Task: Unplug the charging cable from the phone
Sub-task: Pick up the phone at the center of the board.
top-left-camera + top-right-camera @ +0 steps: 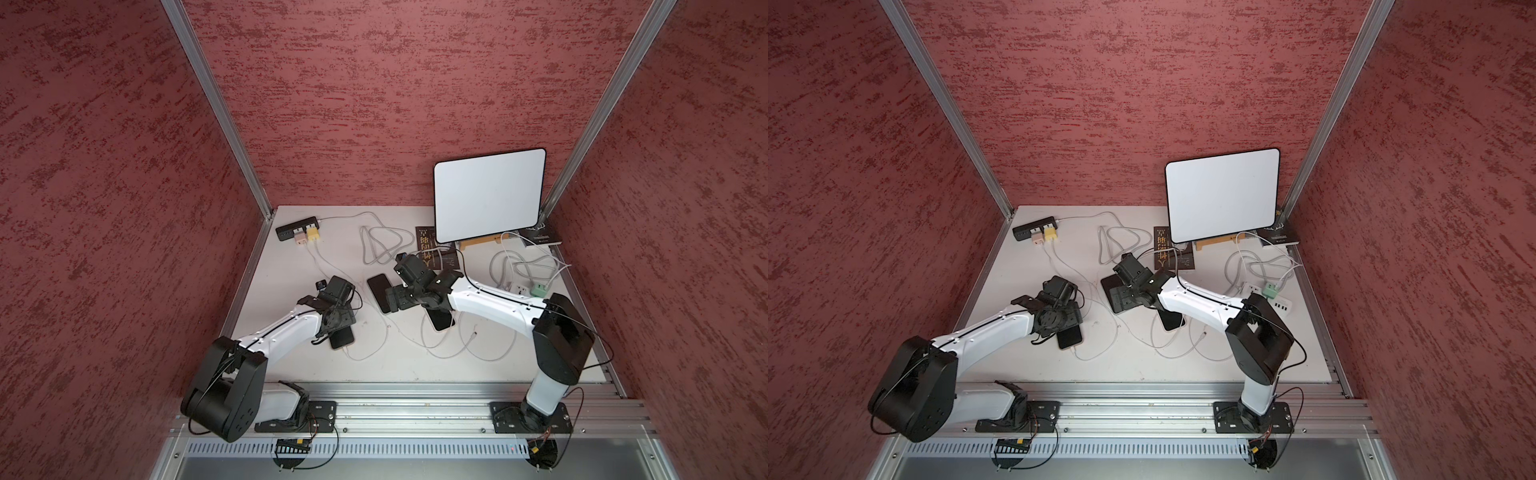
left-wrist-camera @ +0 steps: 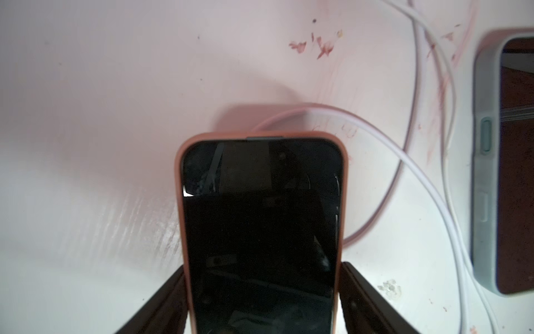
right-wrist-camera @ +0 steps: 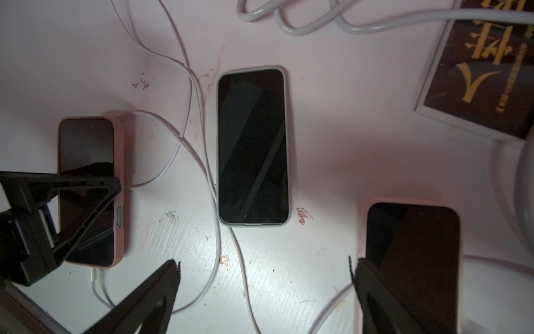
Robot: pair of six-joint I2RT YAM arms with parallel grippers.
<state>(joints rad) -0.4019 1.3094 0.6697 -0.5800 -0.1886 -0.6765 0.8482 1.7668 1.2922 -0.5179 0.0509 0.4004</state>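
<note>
Three phones [image 3: 252,146] [image 3: 89,191] [image 3: 413,260], pink-cased phone [image 2: 260,231] clamped in left fingers [image 2: 161,300], two power strips [image 1: 1034,227] [image 1: 1283,307]

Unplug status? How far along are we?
Done: the left gripper is shut on the orange-cased black-screened phone, pinning it. In hand: the open right gripper hovers nearby, holding nothing. Left: the white charging cable is still plugged into that phone's end; grasp and pull.

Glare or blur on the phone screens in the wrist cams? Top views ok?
Left wrist: orange-cased phone sharp, dark screen carrying faint reflections; table tinted pink. Right wrist: grey-cased phone shows streak reflections; right pincer tips soft, out of focus. Both top views: even light, white panel bright.
</note>
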